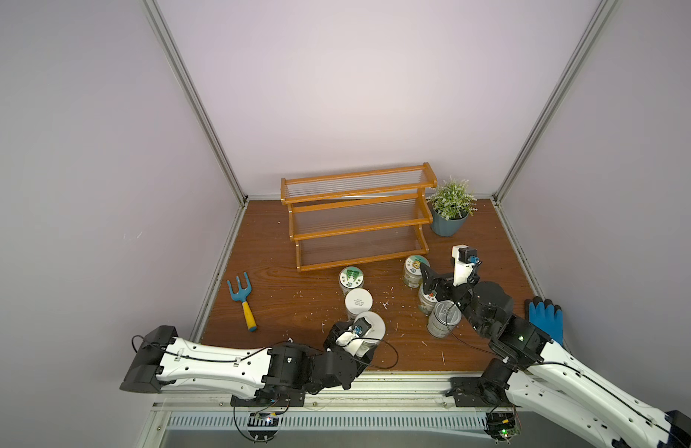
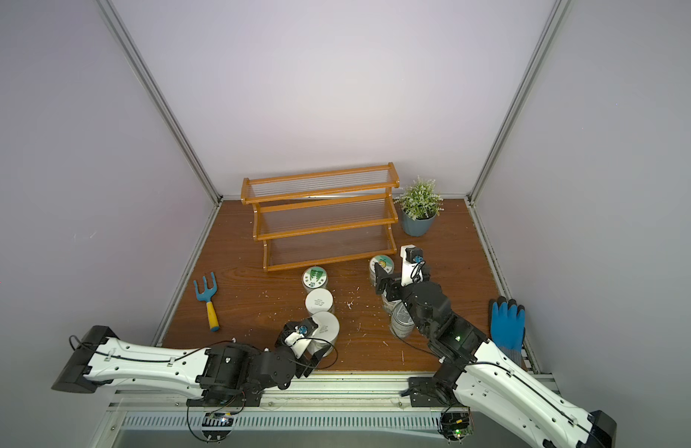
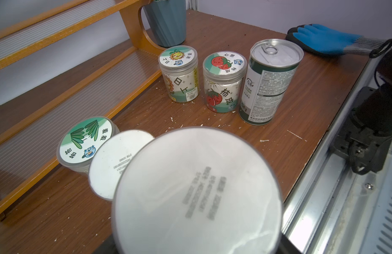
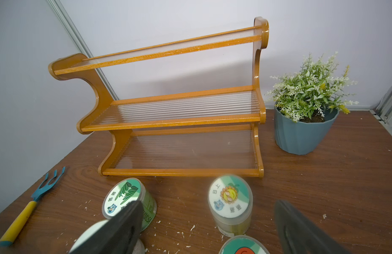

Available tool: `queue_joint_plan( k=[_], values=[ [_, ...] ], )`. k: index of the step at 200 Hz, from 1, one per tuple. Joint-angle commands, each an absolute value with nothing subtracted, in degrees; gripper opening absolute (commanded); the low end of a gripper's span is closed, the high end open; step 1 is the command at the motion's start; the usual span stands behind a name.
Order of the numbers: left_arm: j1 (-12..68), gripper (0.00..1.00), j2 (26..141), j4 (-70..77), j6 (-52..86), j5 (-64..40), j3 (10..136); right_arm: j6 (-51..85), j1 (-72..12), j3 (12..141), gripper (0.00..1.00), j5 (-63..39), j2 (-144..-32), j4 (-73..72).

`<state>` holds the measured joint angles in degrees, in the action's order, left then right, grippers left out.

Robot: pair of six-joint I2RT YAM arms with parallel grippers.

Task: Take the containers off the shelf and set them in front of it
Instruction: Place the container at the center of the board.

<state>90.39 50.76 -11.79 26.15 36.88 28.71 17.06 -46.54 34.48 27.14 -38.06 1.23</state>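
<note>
6 containers are off the shelf, in front of it. My left jaws clamp the nearest plain jar well above the surface; right jaws gape, empty. Next, I judge: settle it, release gently.

White-shelled left arm and right arm, black-jointed, strung with thin black cables, dotted with screws, in front of the shelf.

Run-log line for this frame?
shelf: empty | left gripper: shut on plain jar | right gripper: open, over red-fruit jar | other containers: on table before shelf
</note>
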Motion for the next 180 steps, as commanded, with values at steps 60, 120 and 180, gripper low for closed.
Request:
queue_joint_plan(
  k=[60,120,180],
  values=[
    [87.49,0.67,54.32,6.85,22.55,35.51,20.91,17.85,-47.02,37.94,0.99,26.48,-34.72,3.79],
    [85.59,0.68,54.19,12.73,20.81,36.55,16.65,16.17,-47.0,39.35,0.99,26.48,-33.41,5.54],
    [84.61,0.71,56.79,20.47,20.45,34.42,12.42,15.45,-46.94,39.73,0.99,26.27,-33.53,5.67]
  ],
)
